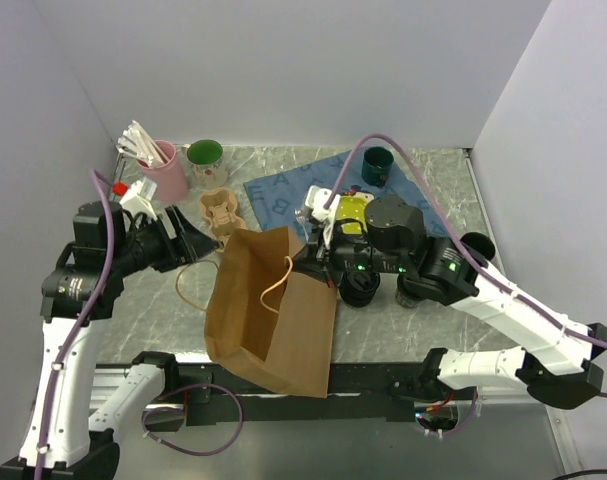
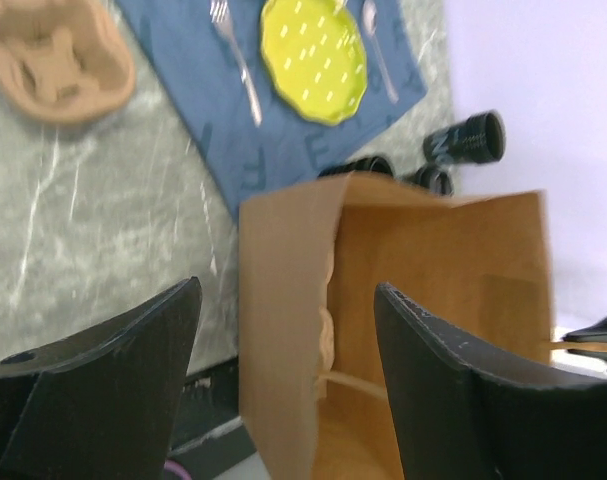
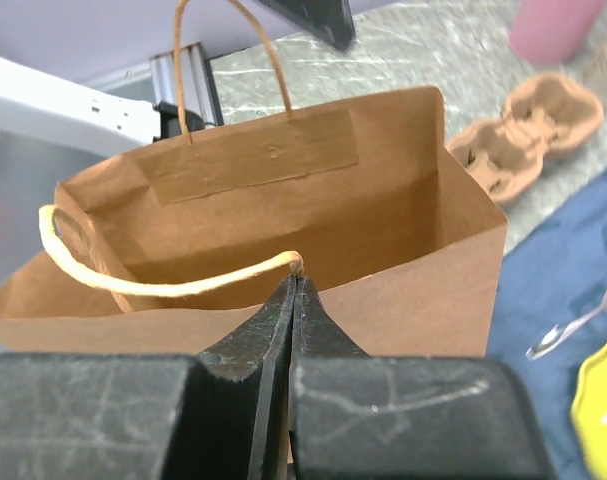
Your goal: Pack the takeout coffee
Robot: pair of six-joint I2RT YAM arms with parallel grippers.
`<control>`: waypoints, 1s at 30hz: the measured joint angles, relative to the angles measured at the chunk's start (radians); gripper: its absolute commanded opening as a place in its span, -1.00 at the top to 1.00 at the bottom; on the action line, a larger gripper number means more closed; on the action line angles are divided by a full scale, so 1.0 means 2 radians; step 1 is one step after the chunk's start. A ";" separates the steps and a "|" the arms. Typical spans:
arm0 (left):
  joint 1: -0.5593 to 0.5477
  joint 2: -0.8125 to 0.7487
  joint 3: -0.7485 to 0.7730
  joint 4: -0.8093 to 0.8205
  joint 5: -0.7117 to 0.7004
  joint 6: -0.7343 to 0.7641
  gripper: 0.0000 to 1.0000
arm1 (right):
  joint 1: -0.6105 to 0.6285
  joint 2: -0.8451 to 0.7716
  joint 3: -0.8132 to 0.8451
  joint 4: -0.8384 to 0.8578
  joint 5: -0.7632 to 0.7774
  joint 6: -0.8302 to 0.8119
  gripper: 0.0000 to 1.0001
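Two black takeout coffee cups stand on the table right of the brown paper bag, partly hidden under my right arm. Two black cups peek over the bag's edge in the left wrist view. The bag stands open; its inside looks empty. My right gripper is shut on the bag's near rope handle at the bag's right rim. My left gripper is open at the bag's left side, with its fingers just short of the bag's wall, not touching it.
The tan cup carrier lies behind the bag. A blue mat holds a yellow plate, fork and spoon. A dark green mug, a pink cup with utensils and a green-lidded cup stand at the back.
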 measured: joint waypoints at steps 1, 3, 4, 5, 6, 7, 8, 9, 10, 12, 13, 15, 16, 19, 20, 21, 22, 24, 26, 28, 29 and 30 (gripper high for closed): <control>0.000 -0.004 -0.010 0.000 0.001 0.000 -0.51 | -0.001 0.004 0.001 0.002 -0.006 -0.011 1.00; -0.001 -0.013 -0.031 -0.001 0.002 0.000 -0.52 | -0.003 0.017 0.007 0.005 -0.024 -0.036 1.00; -0.001 -0.015 -0.036 -0.001 0.002 0.000 -0.52 | -0.005 0.027 0.013 0.007 -0.032 -0.049 1.00; -0.001 -0.016 -0.038 -0.001 0.001 0.000 -0.52 | -0.006 0.034 0.017 0.009 -0.038 -0.056 1.00; -0.001 -0.016 -0.039 -0.001 0.000 0.000 -0.51 | -0.008 0.043 0.021 0.012 -0.045 -0.066 1.00; -0.001 -0.016 -0.040 0.001 0.000 0.000 -0.51 | -0.010 0.052 0.026 0.012 -0.051 -0.074 1.00; -0.001 -0.015 -0.040 0.003 -0.001 -0.001 -0.50 | -0.011 0.060 0.032 0.012 -0.057 -0.082 1.00; -0.001 -0.016 -0.042 0.007 -0.001 -0.002 -0.47 | -0.011 0.066 0.037 0.012 -0.061 -0.088 1.00; -0.002 -0.016 -0.046 0.012 -0.002 -0.003 -0.36 | -0.012 0.073 0.044 0.011 -0.066 -0.095 1.00; -0.002 -0.015 -0.053 0.014 -0.004 -0.008 -0.15 | -0.014 0.083 0.055 0.012 -0.073 -0.105 1.00; -0.002 -0.016 -0.055 0.013 -0.006 -0.009 0.19 | -0.014 0.086 0.060 0.011 -0.077 -0.111 1.00; -0.003 -0.016 -0.057 0.010 -0.013 -0.012 0.67 | -0.018 0.090 0.067 0.012 -0.082 -0.119 1.00; -0.003 -0.017 -0.058 0.008 -0.019 -0.009 0.79 | -0.021 0.092 0.073 0.010 -0.084 -0.125 1.00; -0.003 -0.026 -0.058 0.006 -0.027 -0.011 0.98 | -0.027 0.099 0.092 0.011 -0.090 -0.138 1.00; -0.003 -0.030 -0.060 0.007 -0.027 -0.014 0.98 | -0.028 0.103 0.100 0.012 -0.092 -0.143 1.00; -0.003 -0.036 -0.061 0.011 -0.025 -0.020 0.98 | -0.029 0.106 0.108 0.014 -0.093 -0.148 1.00; -0.003 -0.043 -0.064 0.016 -0.021 -0.028 0.98 | -0.030 0.107 0.114 0.015 -0.096 -0.153 1.00; -0.003 -0.061 -0.073 0.033 -0.013 -0.044 0.98 | -0.031 0.109 0.120 0.018 -0.106 -0.165 1.00; -0.003 -0.097 -0.099 0.067 -0.005 -0.066 0.97 | -0.033 0.107 0.117 0.029 -0.122 -0.178 1.00; -0.004 -0.132 -0.127 0.086 -0.002 -0.081 0.71 | -0.033 0.099 0.098 0.049 -0.135 -0.185 1.00; -0.004 -0.152 -0.145 0.095 0.002 -0.087 0.61 | -0.033 0.090 0.078 0.057 -0.142 -0.187 1.00; -0.004 -0.170 -0.165 0.100 0.007 -0.093 0.39 | -0.033 0.079 0.051 0.063 -0.150 -0.188 1.00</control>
